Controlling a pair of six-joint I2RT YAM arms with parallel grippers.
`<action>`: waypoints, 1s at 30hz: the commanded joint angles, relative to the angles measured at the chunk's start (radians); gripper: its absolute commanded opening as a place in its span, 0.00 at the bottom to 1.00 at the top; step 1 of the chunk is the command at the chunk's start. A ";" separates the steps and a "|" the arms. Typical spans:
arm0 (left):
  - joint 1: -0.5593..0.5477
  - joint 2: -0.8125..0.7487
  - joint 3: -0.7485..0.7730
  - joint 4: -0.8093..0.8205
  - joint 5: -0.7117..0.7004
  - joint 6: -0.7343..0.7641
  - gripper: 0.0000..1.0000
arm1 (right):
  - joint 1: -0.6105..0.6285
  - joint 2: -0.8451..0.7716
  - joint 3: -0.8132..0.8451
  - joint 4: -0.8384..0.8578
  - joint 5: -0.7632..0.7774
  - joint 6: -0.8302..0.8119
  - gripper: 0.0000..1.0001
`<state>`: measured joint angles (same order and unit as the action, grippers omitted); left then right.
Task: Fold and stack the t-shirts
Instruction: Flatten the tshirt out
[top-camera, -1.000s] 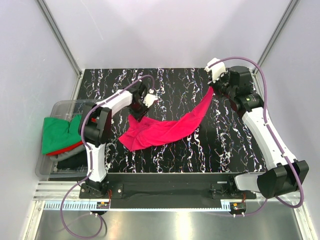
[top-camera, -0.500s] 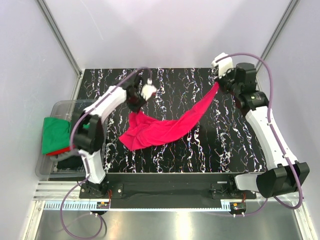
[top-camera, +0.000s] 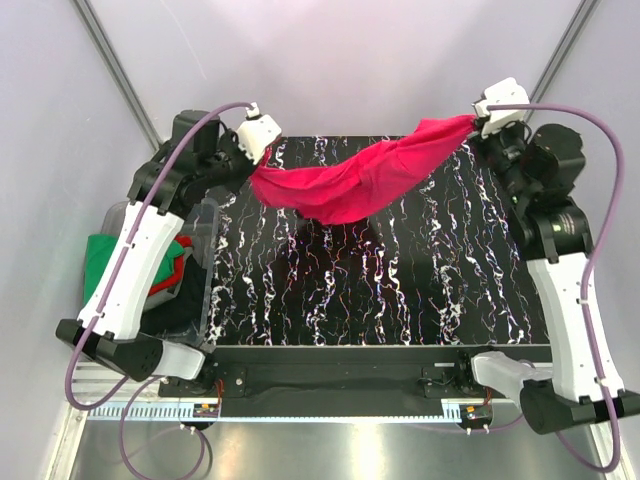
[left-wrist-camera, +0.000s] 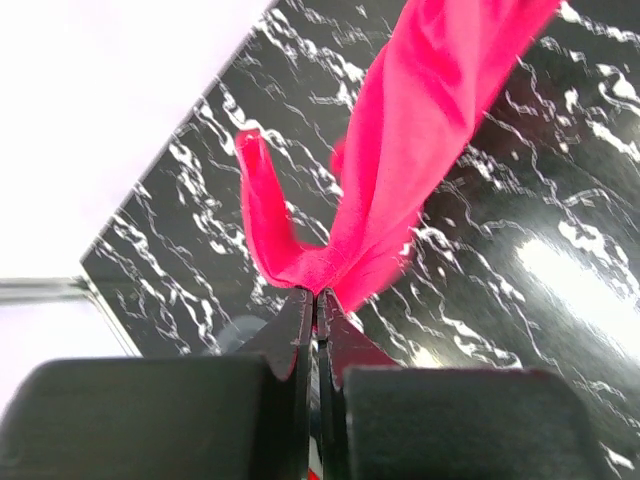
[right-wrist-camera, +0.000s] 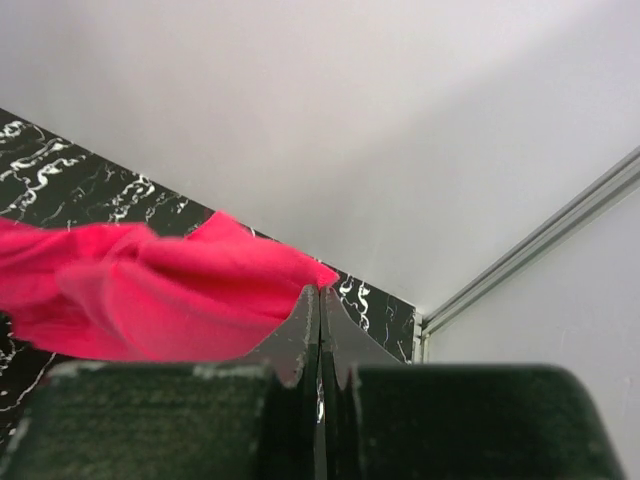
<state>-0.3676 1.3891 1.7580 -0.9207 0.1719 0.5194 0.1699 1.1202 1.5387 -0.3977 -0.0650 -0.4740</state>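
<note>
No readable text, label, brand or number is showing in any view. The crimson t-shirt (top-camera: 350, 185) is showing plain cloth with no print. The pale strip (top-camera: 140, 411) below the near edge of the counter (top-camera: 400, 290) is carrying a row of tiny marks, too small to read.
</note>
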 joint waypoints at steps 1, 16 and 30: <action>-0.005 -0.054 -0.022 -0.026 -0.012 -0.022 0.00 | -0.001 -0.048 0.061 -0.024 -0.019 0.040 0.00; -0.002 0.213 -0.144 0.026 -0.042 0.021 0.00 | -0.003 0.028 -0.138 0.086 -0.032 -0.014 0.00; -0.069 0.207 -0.256 0.068 0.053 -0.029 0.42 | -0.003 0.185 -0.236 0.178 -0.022 -0.040 0.00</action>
<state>-0.3790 1.8404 1.6051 -0.8562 0.1463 0.4828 0.1699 1.3788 1.3018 -0.3069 -0.0948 -0.4938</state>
